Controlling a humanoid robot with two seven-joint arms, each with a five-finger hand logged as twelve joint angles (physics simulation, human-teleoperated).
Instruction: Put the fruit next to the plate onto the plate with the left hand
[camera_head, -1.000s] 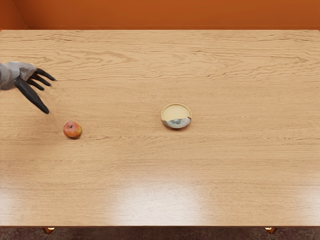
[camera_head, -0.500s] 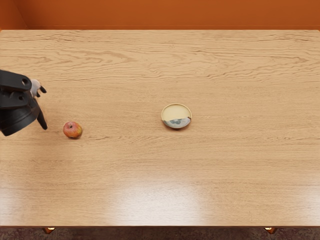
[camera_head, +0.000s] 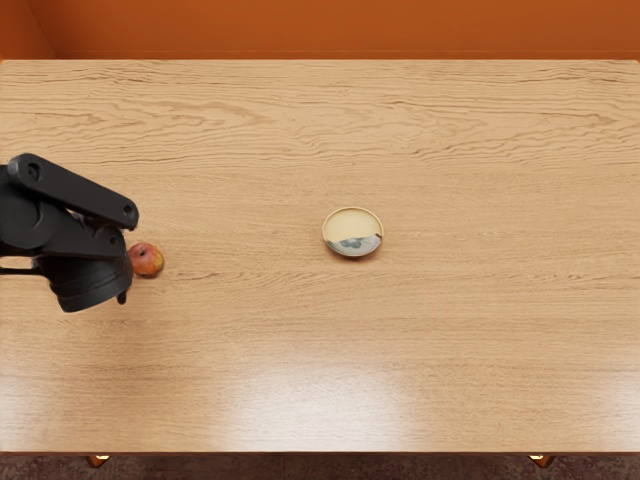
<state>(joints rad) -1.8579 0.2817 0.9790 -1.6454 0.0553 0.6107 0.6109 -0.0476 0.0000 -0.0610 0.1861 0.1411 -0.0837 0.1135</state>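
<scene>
At the left edge of the frame, mid-height: the left hand (camera_head: 92, 274), shown only as a dark, bulky casing from above. Open or clamped: cannot tell, since the casing hides its own underside. Sits right against the left side of the apple (camera_head: 148, 259) and overlaps that edge in the picture. Contact or mere overlap is impossible to judge from this angle.

Just right of the casing: the apple, small and red with a yellow patch, resting on the table (camera_head: 420, 130), apparently not lifted. Well apart to the right, near the frame's centre: the small round plate (camera_head: 347, 222), cream with a grey-blue smear at its lower right, nothing on it. Plain wood grain between the two. No right arm in view.

Step in hand, by judgement: settling over the fruit, ahead of any sure grasp. Nothing of the transfer done yet. Next move likely calls for closing firmly round the apple without nudging it into a roll. Then lifting clear, travelling right across the wood, and lowering onto the plate's shallow centre. Small target, round fruit: needs a gentle, low release.
</scene>
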